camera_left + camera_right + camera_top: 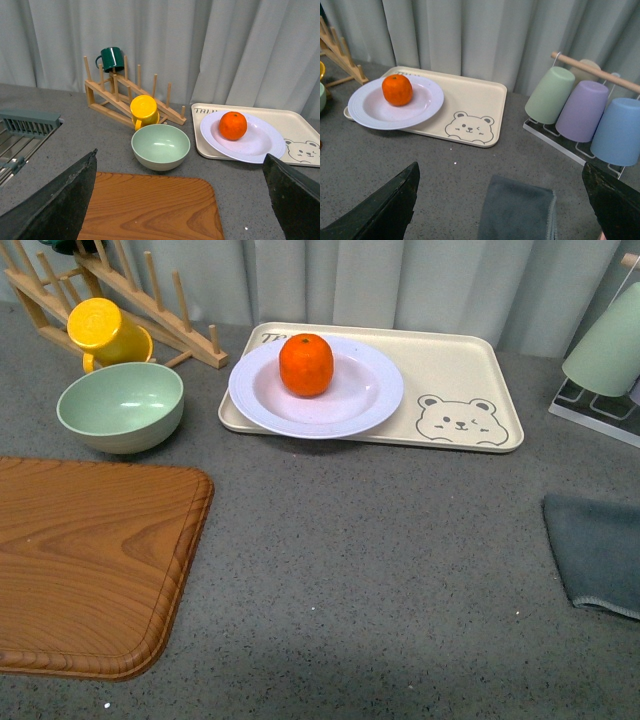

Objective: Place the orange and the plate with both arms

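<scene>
The orange [306, 364] rests in the middle of the white plate [370, 395], which lies on the left half of the beige bear tray [460, 360]. The left wrist view shows the same orange [233, 125] on the plate [262, 145], and so does the right wrist view, with the orange [397, 89] on the plate [370, 112]. No arm appears in the front view. My left gripper [180, 200] is open above the wooden board, well short of the plate. My right gripper [500, 202] is open over a grey cloth, with nothing between its fingers.
A pale green bowl [120, 406] and a yellow cup [105, 332] sit left of the tray, by a wooden rack [150, 300]. A wooden cutting board [85, 560] fills the front left. A grey cloth [598, 550] lies at the right. Upturned cups [582, 110] stand on a rack.
</scene>
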